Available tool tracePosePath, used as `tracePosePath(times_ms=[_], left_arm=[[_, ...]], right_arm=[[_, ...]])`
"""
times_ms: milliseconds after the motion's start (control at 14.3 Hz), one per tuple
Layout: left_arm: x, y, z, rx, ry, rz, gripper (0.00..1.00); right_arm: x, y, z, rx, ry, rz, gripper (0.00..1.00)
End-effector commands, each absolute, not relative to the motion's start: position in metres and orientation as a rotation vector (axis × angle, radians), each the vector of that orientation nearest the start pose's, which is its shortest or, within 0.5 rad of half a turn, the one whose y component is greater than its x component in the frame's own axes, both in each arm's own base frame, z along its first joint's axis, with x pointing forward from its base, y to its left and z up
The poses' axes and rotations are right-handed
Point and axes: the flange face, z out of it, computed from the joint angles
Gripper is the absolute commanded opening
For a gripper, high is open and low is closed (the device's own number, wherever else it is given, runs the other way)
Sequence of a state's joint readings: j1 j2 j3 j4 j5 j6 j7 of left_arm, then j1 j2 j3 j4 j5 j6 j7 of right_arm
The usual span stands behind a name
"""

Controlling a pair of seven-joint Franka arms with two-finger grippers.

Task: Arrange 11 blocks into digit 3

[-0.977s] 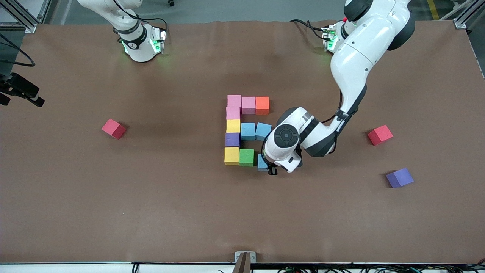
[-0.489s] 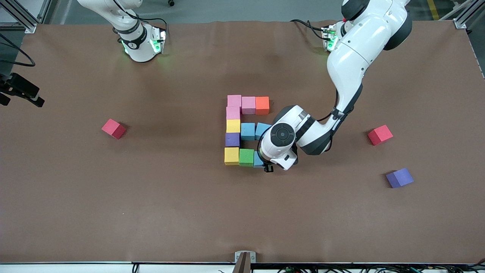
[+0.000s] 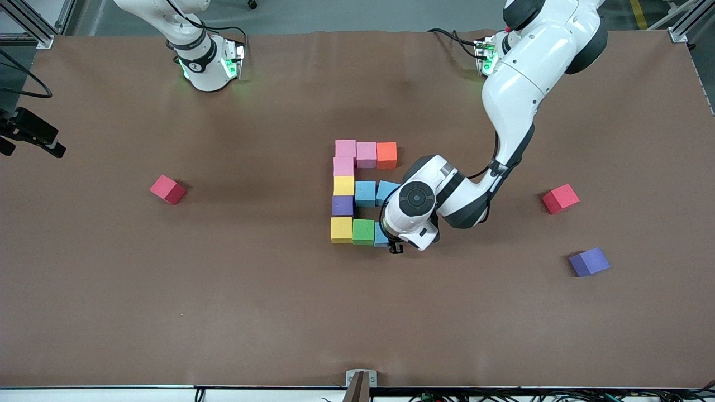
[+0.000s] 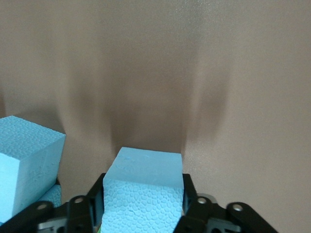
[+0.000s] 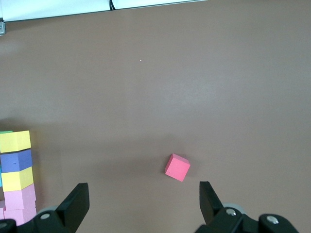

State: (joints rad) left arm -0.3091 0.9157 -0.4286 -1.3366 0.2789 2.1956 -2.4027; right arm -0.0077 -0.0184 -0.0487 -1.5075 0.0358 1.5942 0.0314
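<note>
The digit 3 lies mid-table: a column of pink, pink, yellow, purple, yellow cubes with arms of pink and orange, two light blue, and green. My left gripper is down at the table, letting go of a light blue cube that sits against the green cube. The left wrist view shows that cube between the fingers, with another light blue cube beside it. My right gripper is open and empty, high over the right arm's end of the table, waiting; part of the column shows there.
A red cube lies toward the right arm's end and also shows in the right wrist view. Another red cube and a spare purple cube lie toward the left arm's end.
My left gripper carried the light blue cube sideways up against the green cube, then began to open. The right arm has not moved.
</note>
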Motion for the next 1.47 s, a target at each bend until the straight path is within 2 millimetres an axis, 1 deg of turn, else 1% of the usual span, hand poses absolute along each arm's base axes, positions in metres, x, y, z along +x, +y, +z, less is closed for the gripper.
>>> tracePosePath(times_ms=[0,140,209,279,349,489,559,768,908,1047,1117,1187,1257,1396], left_arm=[[0.604,-0.437,0.224,2.112,2.273,-0.135,1.0],[0.611,-0.433,0.249,2.098,2.244,-0.113,1.0],[0.611,-0.434,0.264,2.099,2.232,-0.104,1.0],[0.611,-0.432,0.272,2.109,2.237,-0.094,1.0],[0.61,-0.43,0.291,2.156,2.196,-0.077,1.0],[0.606,-0.422,0.325,2.358,2.031,-0.075,1.0],[0.607,-0.411,0.347,2.402,1.983,-0.103,1.0],[0.618,-0.365,0.415,2.465,1.841,-0.194,1.0],[0.621,-0.338,0.456,2.498,1.72,-0.207,1.0],[0.616,-0.321,0.485,2.621,1.552,-0.157,1.0],[0.612,-0.314,0.501,2.707,1.421,-0.121,1.0],[0.61,-0.301,0.519,2.766,1.315,-0.078,1.0],[0.613,-0.274,0.532,2.827,1.232,-0.058,1.0],[0.607,-0.242,0.558,2.931,1.062,-0.037,1.0]], right_arm=[[0.553,-0.026,0.669,-3.102,0.137,-0.172,1.0],[0.553,-0.026,0.669,-3.103,0.137,-0.172,1.0],[0.553,-0.026,0.669,-3.102,0.137,-0.172,1.0],[0.553,-0.026,0.669,-3.102,0.139,-0.172,1.0],[0.553,-0.027,0.669,-3.103,0.139,-0.172,1.0],[0.553,-0.026,0.669,-3.103,0.137,-0.172,1.0],[0.553,-0.026,0.669,-3.102,0.137,-0.172,1.0],[0.553,-0.025,0.668,-3.102,0.134,-0.17,1.0],[0.554,-0.024,0.667,-3.103,0.132,-0.165,1.0],[0.554,-0.024,0.666,-3.103,0.132,-0.162,1.0],[0.554,-0.024,0.667,-3.103,0.132,-0.165,1.0],[0.554,-0.024,0.667,-3.103,0.132,-0.165,1.0],[0.554,-0.024,0.667,-3.103,0.132,-0.165,1.0],[0.554,-0.024,0.667,-3.103,0.132,-0.165,1.0]])
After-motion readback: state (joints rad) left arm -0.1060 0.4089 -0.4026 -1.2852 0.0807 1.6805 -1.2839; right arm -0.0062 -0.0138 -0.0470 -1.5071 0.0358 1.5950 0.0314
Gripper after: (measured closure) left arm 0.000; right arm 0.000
